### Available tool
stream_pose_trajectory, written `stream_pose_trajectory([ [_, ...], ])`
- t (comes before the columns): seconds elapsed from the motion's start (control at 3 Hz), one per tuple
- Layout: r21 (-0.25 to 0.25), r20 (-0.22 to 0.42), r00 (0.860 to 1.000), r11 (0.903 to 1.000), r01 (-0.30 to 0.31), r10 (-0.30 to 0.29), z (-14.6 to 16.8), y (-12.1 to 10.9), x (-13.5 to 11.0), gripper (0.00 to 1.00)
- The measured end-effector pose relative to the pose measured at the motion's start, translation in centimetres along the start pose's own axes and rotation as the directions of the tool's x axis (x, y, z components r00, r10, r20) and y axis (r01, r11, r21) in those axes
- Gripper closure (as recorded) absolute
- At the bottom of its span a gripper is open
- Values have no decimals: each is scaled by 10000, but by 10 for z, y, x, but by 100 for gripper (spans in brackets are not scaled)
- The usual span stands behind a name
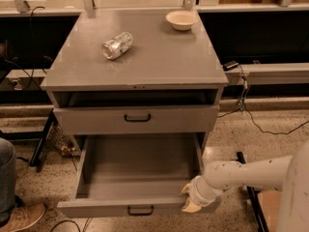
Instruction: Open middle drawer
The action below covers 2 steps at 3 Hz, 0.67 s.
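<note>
The middle drawer [137, 170] is pulled far out of the grey cabinet [140, 57]. Its deep grey tray is bare, and its front panel [96, 209] with a small black loop handle [140, 210] sits at the bottom of the view. My gripper [191, 203], on the white arm [241, 174] coming in from the right, is at the right end of that front panel, against the drawer's front right corner. The drawer above [137, 119], with its own black handle, stands slightly out.
A crushed silver can [117, 45] lies on the cabinet top and a beige bowl [181, 19] stands at its back right. Cables [256, 122] run over the floor at the right. A person's leg and shoe [14, 211] are at the bottom left.
</note>
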<state>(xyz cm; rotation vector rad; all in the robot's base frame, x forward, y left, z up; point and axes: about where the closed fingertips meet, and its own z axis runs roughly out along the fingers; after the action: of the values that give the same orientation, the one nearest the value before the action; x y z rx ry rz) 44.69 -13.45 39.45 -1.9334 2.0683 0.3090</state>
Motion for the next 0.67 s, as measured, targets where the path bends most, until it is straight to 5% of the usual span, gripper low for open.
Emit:
stream_pose_trajectory([
  [0.33,4,84,9999,9999,-113,113,-1,5,3,84],
  [0.67,-20,88,9999,9999,-114,114,0,6,3,60],
])
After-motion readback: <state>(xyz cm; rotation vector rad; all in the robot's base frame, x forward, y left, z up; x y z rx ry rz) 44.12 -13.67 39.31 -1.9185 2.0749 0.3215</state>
